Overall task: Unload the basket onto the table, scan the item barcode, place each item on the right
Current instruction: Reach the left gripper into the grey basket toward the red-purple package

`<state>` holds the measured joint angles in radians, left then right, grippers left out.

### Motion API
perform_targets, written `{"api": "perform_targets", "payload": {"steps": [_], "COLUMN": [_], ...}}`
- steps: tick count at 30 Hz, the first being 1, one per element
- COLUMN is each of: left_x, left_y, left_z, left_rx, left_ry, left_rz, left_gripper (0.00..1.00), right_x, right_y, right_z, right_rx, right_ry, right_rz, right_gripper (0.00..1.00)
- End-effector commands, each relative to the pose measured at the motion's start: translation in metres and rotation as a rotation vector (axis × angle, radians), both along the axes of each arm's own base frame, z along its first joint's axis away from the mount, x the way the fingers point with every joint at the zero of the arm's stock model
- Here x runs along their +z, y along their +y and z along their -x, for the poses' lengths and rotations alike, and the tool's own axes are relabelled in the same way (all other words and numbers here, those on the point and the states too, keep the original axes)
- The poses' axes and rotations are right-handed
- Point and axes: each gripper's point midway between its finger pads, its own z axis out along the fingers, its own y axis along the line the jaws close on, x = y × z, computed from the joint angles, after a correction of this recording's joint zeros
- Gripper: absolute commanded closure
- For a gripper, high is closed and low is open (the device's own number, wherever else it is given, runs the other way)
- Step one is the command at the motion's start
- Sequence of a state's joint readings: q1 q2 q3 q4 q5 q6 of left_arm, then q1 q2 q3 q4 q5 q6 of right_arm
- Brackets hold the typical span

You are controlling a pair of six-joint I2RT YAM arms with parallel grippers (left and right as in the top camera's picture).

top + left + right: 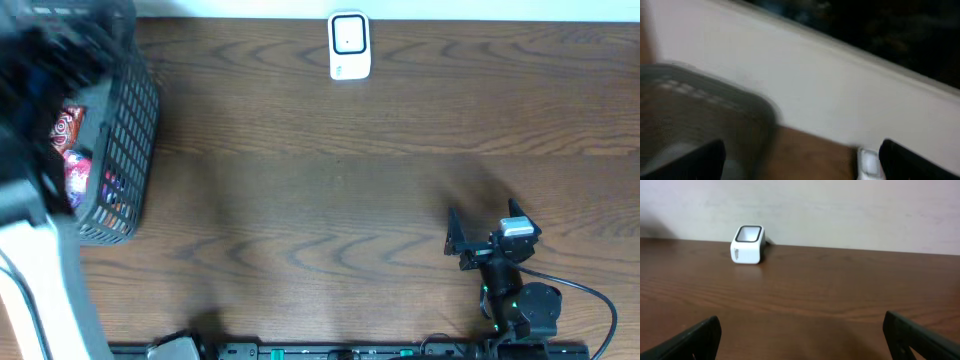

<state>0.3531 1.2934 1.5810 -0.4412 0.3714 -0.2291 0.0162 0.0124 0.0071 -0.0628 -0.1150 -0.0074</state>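
Right gripper (pixel 800 340): jaws spread wide, nothing held. It sits low over the wooden table (pixel 330 200) near the front right, facing the white barcode scanner (pixel 349 45) at the far edge.
Left gripper (pixel 800 167): jaws equally wide and empty. The view is blurred, above the dark mesh basket (pixel 135 140) at the table's left end.
Items: colourful packets (pixel 72 150) lie inside the basket, their labels too blurred to read.
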Motion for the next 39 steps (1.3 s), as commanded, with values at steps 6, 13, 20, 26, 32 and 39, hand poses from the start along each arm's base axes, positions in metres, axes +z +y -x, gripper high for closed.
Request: {"api": "perform_targets", "payload": {"steps": [6,13,20,26,32,39], "left_x": [-0.115,-0.196,-0.261,-0.314,-0.349,-0.380], "left_y": [0.120,0.169,0.173,0.167,0.163,0.151], "left_z": [-0.004,0.035,0.055,0.063,0.065,0.060], "left_rx": [0.297,0.582,0.636,0.608,0.585,0.561], "left_ry": [0.387,0.718,0.972,1.124,1.212,1.318], "left_rz": [0.202,0.156,0.142,0.177,0.194,0.127], "left_gripper": [0.02,0.02,0.02,0.02,0.02,0.24], "right_x": [-0.001,-0.001,-0.001,-0.001,-0.001,-0.001], "right_y": [-0.001,-0.001,-0.001,-0.001,-0.001,-0.001], "right_z": [0.000,0.000,0.000,0.000,0.000,0.000], "right_rx": [-0.006,-0.006,-0.005,-0.005,-0.005,-0.005], "right_ry": [0.004,0.004,0.004,0.004,0.004,0.004], "right_rz": [-0.014,-0.014,-0.014,-0.014,-0.014,-0.014], "right_gripper": [0.01,0.01,0.01,0.01,0.01,0.01]}}
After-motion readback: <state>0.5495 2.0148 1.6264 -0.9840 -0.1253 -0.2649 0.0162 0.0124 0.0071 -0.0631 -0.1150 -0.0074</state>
